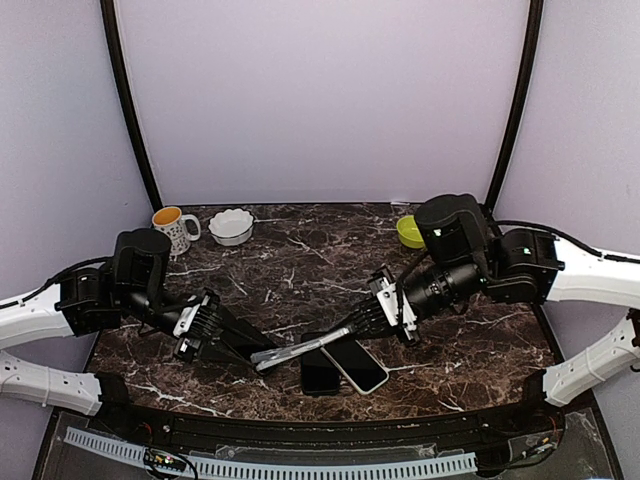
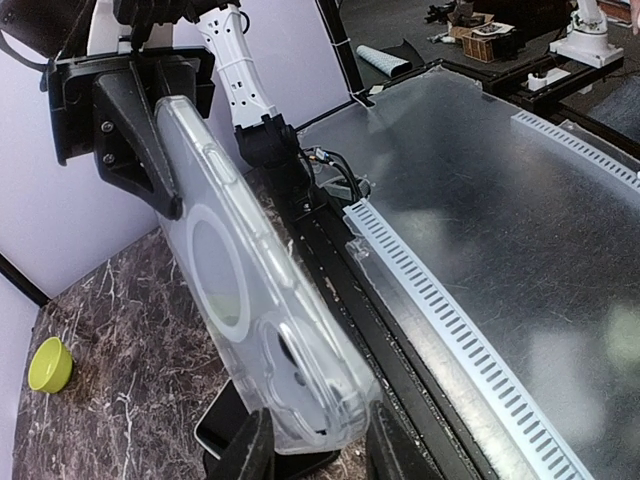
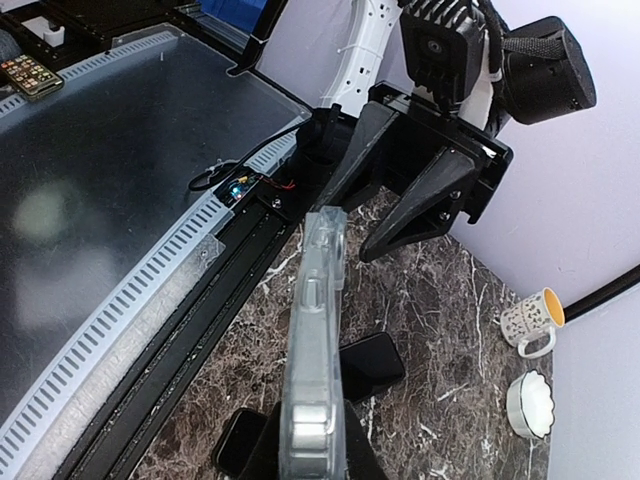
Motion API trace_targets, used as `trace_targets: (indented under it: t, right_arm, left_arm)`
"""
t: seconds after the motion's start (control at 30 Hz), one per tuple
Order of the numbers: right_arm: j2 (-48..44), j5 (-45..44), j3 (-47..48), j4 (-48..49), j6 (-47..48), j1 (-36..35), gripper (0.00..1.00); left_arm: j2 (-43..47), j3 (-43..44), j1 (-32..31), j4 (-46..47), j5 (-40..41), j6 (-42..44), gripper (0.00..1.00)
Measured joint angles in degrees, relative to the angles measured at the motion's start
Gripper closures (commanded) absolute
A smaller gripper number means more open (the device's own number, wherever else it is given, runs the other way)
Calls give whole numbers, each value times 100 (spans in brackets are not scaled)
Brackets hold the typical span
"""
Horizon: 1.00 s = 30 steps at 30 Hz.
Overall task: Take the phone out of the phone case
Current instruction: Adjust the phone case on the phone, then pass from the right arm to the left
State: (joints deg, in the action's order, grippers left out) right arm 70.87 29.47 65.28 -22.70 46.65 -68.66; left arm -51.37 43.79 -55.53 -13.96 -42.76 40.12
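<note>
The clear phone case (image 1: 300,352) is empty and hangs above the marble table (image 1: 300,260), bridging both grippers. My right gripper (image 1: 345,332) is shut on its faces at one end, so it shows edge-on in the right wrist view (image 3: 315,330). My left gripper (image 1: 262,355) has its jaws part open, pressed on both side edges of the camera-cutout end (image 2: 300,400). Under the case lie a black phone (image 1: 318,378) and a white-rimmed phone (image 1: 358,368), both flat on the table. One phone shows in the left wrist view (image 2: 225,430).
A patterned mug (image 1: 172,225) and a white fluted bowl (image 1: 231,226) stand at the back left. A green bowl (image 1: 408,231) sits at the back right. The table's black front rail (image 1: 300,430) runs in front of the phones.
</note>
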Motion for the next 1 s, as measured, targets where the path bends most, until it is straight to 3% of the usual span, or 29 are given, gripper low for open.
trace_targets:
  t: [0.17,0.4,0.63,0.73,1.0]
  right_arm:
    - [13,4,2,-221,15,-46,100]
    - [-17,-389,-173,70,87,-92,100]
    - [-116,-1047,-586,466,90,-142,100]
    - [-214,-1283,-787,455,52,-96,100]
    - [-813,-1932,-1447,994,-402,39,100]
  left_arm:
    - [7,-2,0,-9,264,-2,68]
    - [7,-7,2,-17,577,2,59]
    - [264,-33,37,-127,1054,-31,41]
    - [483,-33,48,-208,1292,-133,40]
    - [909,-354,52,-225,1458,-588,56]
